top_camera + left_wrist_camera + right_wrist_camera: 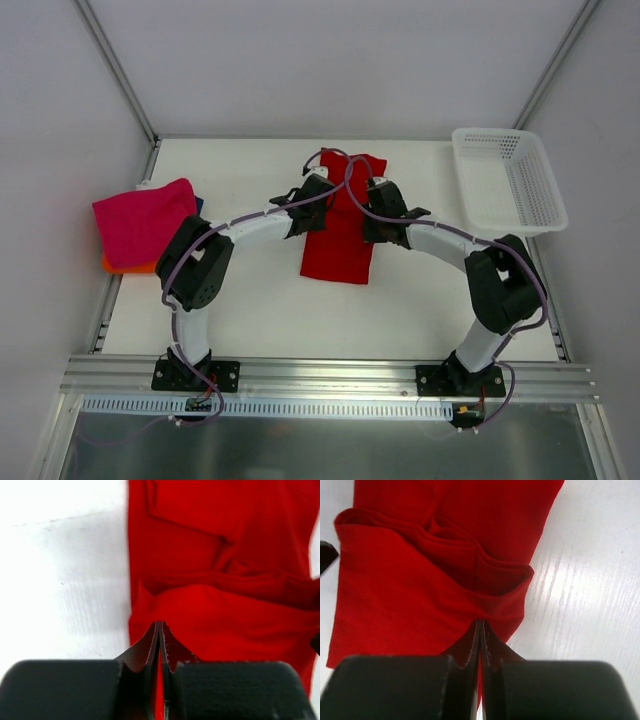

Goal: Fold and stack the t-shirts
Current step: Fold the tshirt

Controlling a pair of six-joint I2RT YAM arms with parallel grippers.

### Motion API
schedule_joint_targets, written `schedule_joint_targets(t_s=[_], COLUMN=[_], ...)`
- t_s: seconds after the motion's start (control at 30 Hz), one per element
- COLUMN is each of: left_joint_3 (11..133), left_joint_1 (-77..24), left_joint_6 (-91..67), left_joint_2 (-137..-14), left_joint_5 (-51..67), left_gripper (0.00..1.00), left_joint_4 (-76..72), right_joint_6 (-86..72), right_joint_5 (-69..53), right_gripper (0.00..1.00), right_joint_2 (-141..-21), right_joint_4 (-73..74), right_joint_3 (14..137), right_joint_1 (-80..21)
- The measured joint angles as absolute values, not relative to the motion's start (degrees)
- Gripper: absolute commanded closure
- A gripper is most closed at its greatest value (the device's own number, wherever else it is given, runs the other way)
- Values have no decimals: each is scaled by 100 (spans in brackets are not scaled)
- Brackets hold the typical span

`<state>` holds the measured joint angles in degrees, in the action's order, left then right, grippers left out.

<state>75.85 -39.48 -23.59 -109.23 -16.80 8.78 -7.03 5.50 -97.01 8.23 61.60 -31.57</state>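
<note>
Right, wide view first: the white table (270, 310), with the red t-shirt (338, 255) lying lengthways in the middle, far end towards the back wall. Off at the left edge sits the folded pile, the magenta-pink shirt (145, 220) on top of the orange shirt (130, 266), and a sliver of blue barely showing. The white mesh basket (515, 185) waits at the far right, well apart.

Now the arms. The left gripper (159, 625) is pinched tight on the shirt's left edge, red cloth squeezed between its jaws; the right gripper (480, 622) is just as tight on the right edge. Between them the cloth is humped into a loose ridge (470, 555).

The danger, I'd say: if one arm leads the other, the fold goes skewed. A thin pinch could slip, or that ridge gets folded in as a crease.
</note>
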Motion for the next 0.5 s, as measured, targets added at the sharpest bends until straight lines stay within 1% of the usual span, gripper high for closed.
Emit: schedule_joint_targets(t_s=[0.33, 0.5], left_joint_3=[7830, 8062], left_joint_1=[-3485, -3441], left_joint_6=[-2309, -2305], left_joint_2=[-11351, -11515], left_joint_5=[-1411, -1280], left_gripper=[100, 100], left_joint_4=[744, 733], right_joint_6=[-705, -701], right_joint_5=[489, 379], right_gripper=[100, 100], right_joint_2=[-10368, -10466], right_joint_4=[773, 760], right_joint_3=[6587, 6744], right_joint_1=[-3124, -3013])
